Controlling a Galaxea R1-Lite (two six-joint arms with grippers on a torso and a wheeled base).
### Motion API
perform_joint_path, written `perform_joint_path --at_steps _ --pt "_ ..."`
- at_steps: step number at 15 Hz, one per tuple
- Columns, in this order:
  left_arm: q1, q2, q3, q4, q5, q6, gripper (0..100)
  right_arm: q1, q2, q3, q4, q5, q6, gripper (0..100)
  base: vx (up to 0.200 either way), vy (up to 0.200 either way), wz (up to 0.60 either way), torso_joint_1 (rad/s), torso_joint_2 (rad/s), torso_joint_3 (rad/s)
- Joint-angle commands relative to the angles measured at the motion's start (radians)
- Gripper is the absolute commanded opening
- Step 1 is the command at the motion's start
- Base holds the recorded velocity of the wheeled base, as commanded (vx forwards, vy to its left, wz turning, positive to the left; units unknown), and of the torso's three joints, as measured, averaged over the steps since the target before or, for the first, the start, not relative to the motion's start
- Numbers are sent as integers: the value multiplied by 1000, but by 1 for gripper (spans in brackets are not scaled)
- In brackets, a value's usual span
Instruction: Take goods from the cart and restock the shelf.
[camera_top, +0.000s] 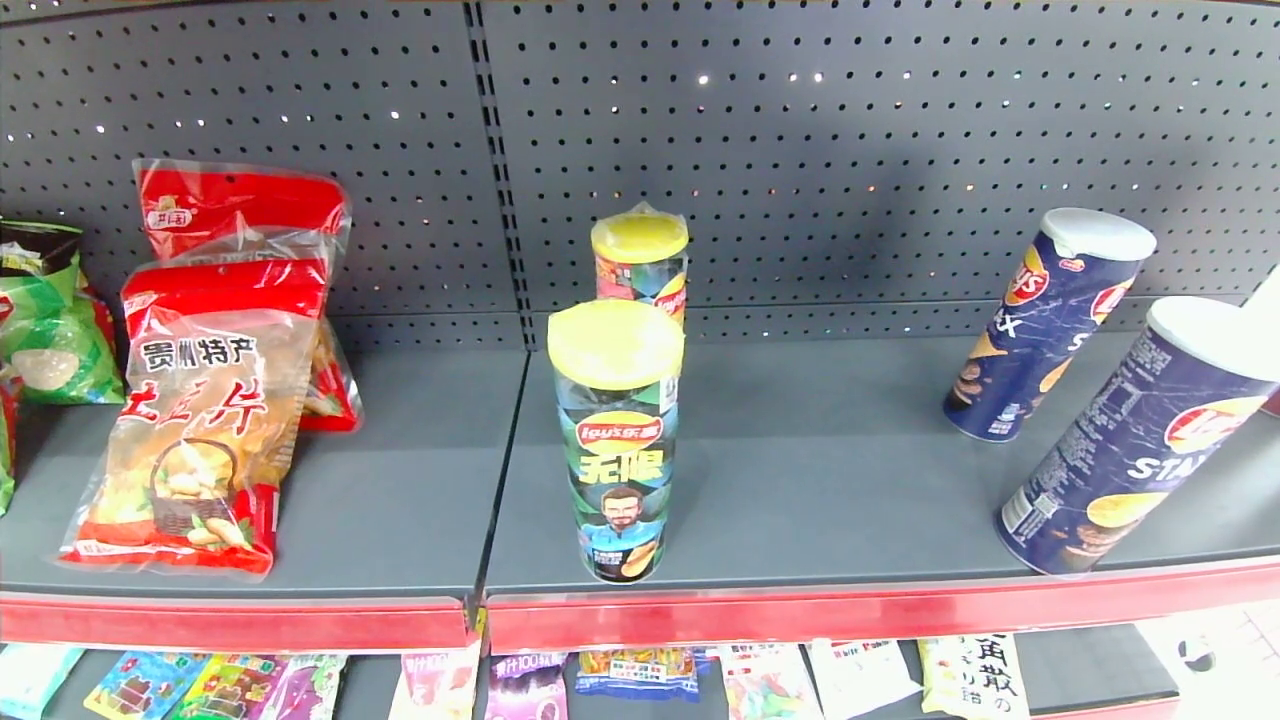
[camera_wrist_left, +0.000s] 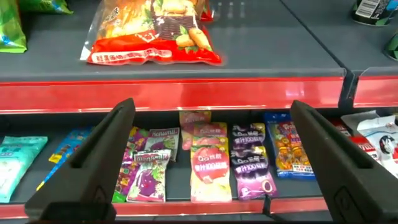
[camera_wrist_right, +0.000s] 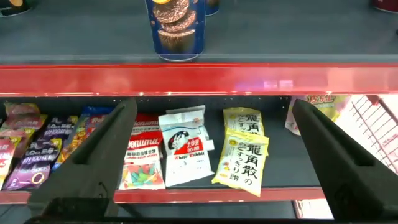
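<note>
A grey perforated back panel (camera_top: 850, 150) rises behind the dark grey shelf (camera_top: 800, 480). Red-and-clear snack bags (camera_top: 200, 420) stand at nine o'clock, navy chip tubes (camera_top: 1130, 440) at three, and yellow-lidded green tubes (camera_top: 618, 440) at centre. The left gripper (camera_wrist_left: 212, 104) and right gripper (camera_wrist_right: 214, 102) gape wide and empty. This looks like a pause between placements, and the next move calls for fetching stock from the cart.

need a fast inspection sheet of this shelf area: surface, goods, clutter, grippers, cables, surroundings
surface: grey shelf with a red front lip
job's things: front yellow-lidded can upright, rear yellow-lidded can behind it; two blue cans to the right; red snack bags to the left
clutter: nothing seen
grippers: left gripper open, empty; right gripper open, empty; both face the lower shelf
cables: nothing seen
surroundings: pegboard wall behind the goods; sweet packets lie on the lower shelf
</note>
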Motion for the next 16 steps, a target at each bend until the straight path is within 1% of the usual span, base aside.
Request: perform_joint_path --at_steps 1,5,10,16 --pt "0 -1 -1 0 2 -1 100 0 1 0 0 -2 2 100 0 0 0 0 0 0" --pt "0 -1 -1 0 1 -1 100 0 1 0 0 -2 2 100 -200 0 0 12 2 -4" --pt "0 -1 -1 0 1 -1 100 0 1 0 0 -2 2 100 0 0 0 0 0 0" --pt "0 -1 -1 0 1 1 100 0 0 0 0 1 -3 100 0 -200 0 6 4 1"
